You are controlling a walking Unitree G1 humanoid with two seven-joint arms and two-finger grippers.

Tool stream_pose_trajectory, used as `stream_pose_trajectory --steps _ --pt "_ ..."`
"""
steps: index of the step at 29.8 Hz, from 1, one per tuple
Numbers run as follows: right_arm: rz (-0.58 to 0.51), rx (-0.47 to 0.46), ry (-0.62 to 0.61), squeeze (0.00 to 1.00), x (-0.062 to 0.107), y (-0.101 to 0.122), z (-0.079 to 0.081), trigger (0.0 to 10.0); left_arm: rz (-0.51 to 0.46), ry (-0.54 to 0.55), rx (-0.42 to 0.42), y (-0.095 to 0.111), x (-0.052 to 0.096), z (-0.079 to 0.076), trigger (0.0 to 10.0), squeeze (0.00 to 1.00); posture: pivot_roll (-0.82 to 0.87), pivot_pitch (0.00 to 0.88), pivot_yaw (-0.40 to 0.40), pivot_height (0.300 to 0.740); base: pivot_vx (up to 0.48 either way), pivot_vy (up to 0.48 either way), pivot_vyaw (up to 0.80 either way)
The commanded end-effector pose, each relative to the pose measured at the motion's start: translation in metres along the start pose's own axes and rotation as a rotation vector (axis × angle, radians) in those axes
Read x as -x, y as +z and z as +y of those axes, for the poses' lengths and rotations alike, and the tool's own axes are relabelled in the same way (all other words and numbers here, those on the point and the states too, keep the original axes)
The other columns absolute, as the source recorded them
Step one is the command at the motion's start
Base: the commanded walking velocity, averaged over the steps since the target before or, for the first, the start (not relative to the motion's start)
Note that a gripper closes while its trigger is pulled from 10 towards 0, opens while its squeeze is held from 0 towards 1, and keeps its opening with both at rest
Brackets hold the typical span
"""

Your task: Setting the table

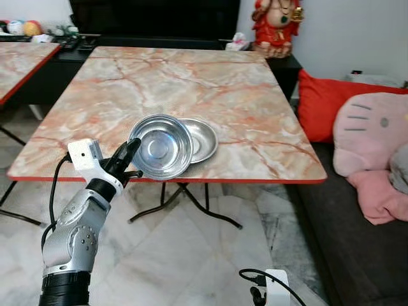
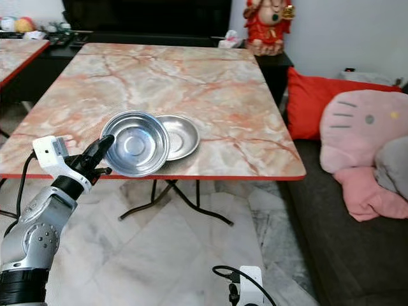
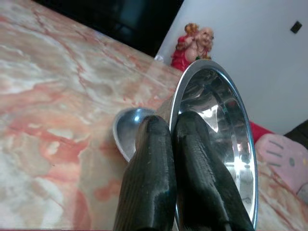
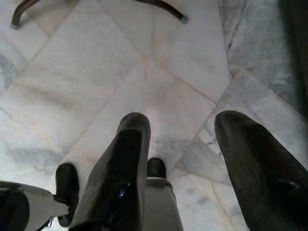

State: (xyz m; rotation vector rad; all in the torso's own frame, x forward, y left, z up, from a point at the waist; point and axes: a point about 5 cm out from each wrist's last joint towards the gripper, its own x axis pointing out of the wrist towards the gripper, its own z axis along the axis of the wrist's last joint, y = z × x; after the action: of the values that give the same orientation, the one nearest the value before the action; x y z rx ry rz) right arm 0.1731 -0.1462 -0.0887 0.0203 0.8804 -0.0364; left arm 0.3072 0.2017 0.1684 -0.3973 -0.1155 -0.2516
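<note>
A shiny steel bowl (image 1: 161, 146) is held tilted over the near edge of the marble table (image 1: 185, 83). My left gripper (image 1: 132, 148) is shut on its left rim; the wrist view has the fingers (image 3: 156, 168) pinching the bowl (image 3: 224, 134). Behind and under it a second steel dish (image 1: 203, 138) lies flat on the table, also seen as the dish (image 3: 127, 130) past the fingers. My right gripper (image 4: 180, 130) hangs low over the floor, its fingers wide open and nothing between them.
A red figurine (image 1: 276, 25) stands at the table's far right corner. A dark sofa with a red cushion (image 1: 322, 102) and a pink plush pillow (image 1: 373, 134) runs along the right. Another marble table (image 1: 19, 60) is at the far left. Folding table legs (image 1: 191, 204) stand on marble floor.
</note>
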Motion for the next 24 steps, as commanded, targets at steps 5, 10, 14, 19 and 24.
stream_pose_trajectory --steps 5,10,14,19,24 --pt "0.003 -0.014 -0.01 0.0 0.0004 -0.0014 -0.0033 10.0 -0.02 -0.02 0.005 0.0043 -0.0017 -0.0057 10.0 0.0 0.14 0.0 -0.053 0.728 0.314 0.0 -0.38" --pt "-0.007 -0.005 -0.009 0.0 0.0005 -0.0005 -0.0034 10.0 -0.023 -0.018 0.012 0.0045 -0.0016 -0.0054 10.0 0.0 0.14 0.0 -0.053 0.728 0.316 0.0 -0.15" --pt "-0.009 -0.006 -0.011 0.0 0.0004 -0.0003 -0.0033 10.0 -0.023 -0.018 0.016 0.0046 -0.0018 -0.0059 10.0 0.0 0.14 0.0 -0.054 0.728 0.318 0.0 0.0" --pt "-0.009 -0.005 -0.008 0.0 0.0003 0.0001 -0.0032 10.0 -0.027 -0.021 0.016 0.005 -0.0022 -0.0067 10.0 0.0 0.14 0.0 -0.055 0.728 0.317 0.0 0.0" --pt "-0.007 -0.003 -0.007 0.0 0.0002 0.0001 -0.0035 10.0 -0.024 -0.028 0.019 0.0045 -0.0025 -0.0083 10.0 0.0 0.14 0.0 -0.056 0.728 0.32 0.0 0.0"
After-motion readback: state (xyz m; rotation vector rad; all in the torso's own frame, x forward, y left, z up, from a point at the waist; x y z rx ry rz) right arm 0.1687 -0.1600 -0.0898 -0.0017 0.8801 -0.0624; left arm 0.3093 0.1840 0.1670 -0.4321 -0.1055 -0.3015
